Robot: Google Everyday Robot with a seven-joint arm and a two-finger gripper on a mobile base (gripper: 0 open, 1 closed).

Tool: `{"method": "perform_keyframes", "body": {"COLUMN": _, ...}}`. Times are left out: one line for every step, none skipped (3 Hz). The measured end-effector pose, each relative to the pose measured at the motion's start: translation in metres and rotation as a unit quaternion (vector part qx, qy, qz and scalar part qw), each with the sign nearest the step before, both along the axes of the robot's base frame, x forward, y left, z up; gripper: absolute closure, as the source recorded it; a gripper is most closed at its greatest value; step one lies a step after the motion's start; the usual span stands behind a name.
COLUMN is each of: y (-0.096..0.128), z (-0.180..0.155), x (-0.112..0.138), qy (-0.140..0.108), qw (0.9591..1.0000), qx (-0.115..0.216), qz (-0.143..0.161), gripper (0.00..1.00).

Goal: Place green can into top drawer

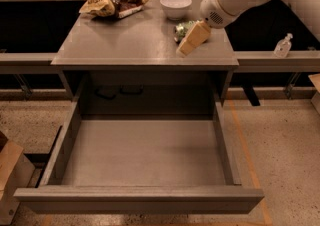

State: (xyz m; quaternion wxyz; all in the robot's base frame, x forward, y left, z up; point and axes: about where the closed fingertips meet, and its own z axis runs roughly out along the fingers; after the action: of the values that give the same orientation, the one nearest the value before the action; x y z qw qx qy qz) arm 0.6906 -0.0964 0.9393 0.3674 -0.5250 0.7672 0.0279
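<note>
The green can (182, 30) lies on the grey table (125, 40) right of its middle, just in front of the white bowl (175, 5). My gripper (187, 46) reaches in from the upper right on a white arm and is right beside the can, covering its right part. The tip points down to the left, well above the table top. The top drawer (65, 142) is pulled far out below the table and has nothing in it. Its front panel (140, 199) is nearest to the camera.
A yellow-and-brown snack bag (115, 1) lies at the table's back left. A small clear bottle (283, 45) stands on the ledge at the right. A cardboard box (11, 175) sits on the floor left of the drawer. Metal rails run left and right of the table.
</note>
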Motion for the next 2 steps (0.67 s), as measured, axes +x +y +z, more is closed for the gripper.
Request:
{"method": "perform_keyframes", "body": {"y": -0.002, "z": -0.021, "x": 0.028, "qy": 0.007, "qw": 0.9992, "qx": 0.016, "qz": -0.037, "gripper": 0.00}}
{"method": "perform_keyframes", "body": {"y": -0.009, "z": -0.046, "x": 0.056, "qy": 0.014, "qw": 0.9977, "qx": 0.024, "qz": -0.062, "gripper": 0.00}}
